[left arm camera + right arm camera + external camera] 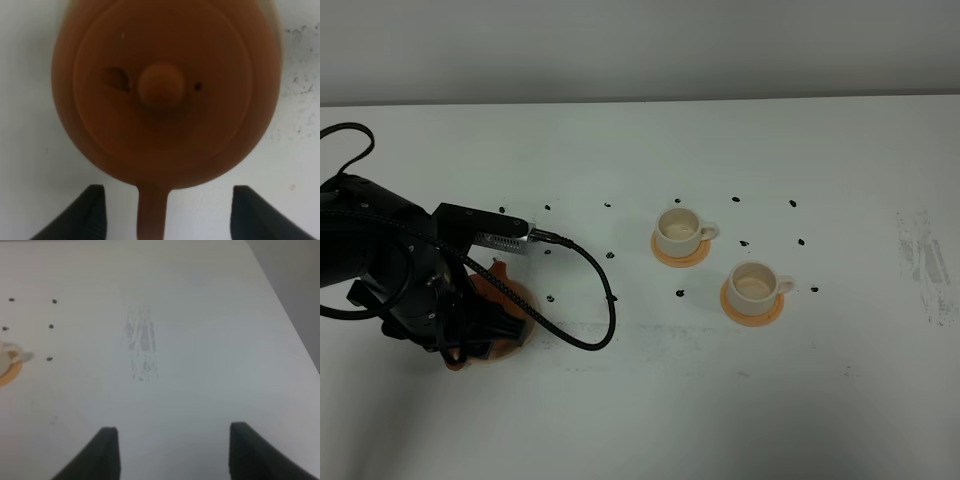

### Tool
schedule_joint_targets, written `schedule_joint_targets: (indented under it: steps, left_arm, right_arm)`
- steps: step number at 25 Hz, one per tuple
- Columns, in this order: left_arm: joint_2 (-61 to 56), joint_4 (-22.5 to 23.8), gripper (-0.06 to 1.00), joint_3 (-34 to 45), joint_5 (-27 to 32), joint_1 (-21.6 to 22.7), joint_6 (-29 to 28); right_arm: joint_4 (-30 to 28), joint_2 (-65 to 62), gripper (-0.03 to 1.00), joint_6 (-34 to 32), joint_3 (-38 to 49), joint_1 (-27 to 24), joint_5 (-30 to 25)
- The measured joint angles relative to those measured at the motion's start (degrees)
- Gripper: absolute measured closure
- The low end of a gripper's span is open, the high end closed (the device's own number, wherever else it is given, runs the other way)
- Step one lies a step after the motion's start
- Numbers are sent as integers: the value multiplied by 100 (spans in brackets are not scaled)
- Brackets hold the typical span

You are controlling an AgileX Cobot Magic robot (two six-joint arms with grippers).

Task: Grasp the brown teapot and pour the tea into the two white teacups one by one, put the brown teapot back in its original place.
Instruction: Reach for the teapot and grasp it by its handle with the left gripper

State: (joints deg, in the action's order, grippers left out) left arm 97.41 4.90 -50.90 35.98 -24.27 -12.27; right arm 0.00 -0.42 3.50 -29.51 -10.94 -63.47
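Note:
The brown teapot (162, 100) fills the left wrist view from above, its knobbed lid at the centre. Its handle (151, 212) runs between the two dark fingers of my left gripper (167, 212), which stand apart on either side without touching it. In the high view my left arm (410, 280) covers most of the teapot (510, 297). The original place is hidden beneath the teapot. The two white teacups (680, 230) (753, 283) sit on orange coasters right of centre. My right gripper (170, 452) is open over bare table.
Small black dots mark the white table (620, 400) around the cups. A grey scuffed patch (925, 265) lies near the right edge. A black cable (590, 300) loops from the left arm across the table. One teacup (10, 356) shows at the edge of the right wrist view.

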Motion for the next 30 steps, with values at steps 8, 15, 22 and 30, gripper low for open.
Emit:
schedule_joint_targets:
  steps: [8, 15, 22, 30]
  left_arm:
    - [0, 0, 63, 0, -20, 0, 46]
    - [0, 0, 64, 0, 14, 0, 51]
    - [0, 0, 63, 0, 66, 0, 57]
    - [0, 0, 63, 0, 59, 111, 62]
  right_arm:
    - [0, 0, 50, 0, 0, 0, 0]
    - [0, 0, 50, 0, 0, 0, 0]
    - [0, 0, 50, 0, 0, 0, 0]
    - [0, 0, 50, 0, 0, 0, 0]
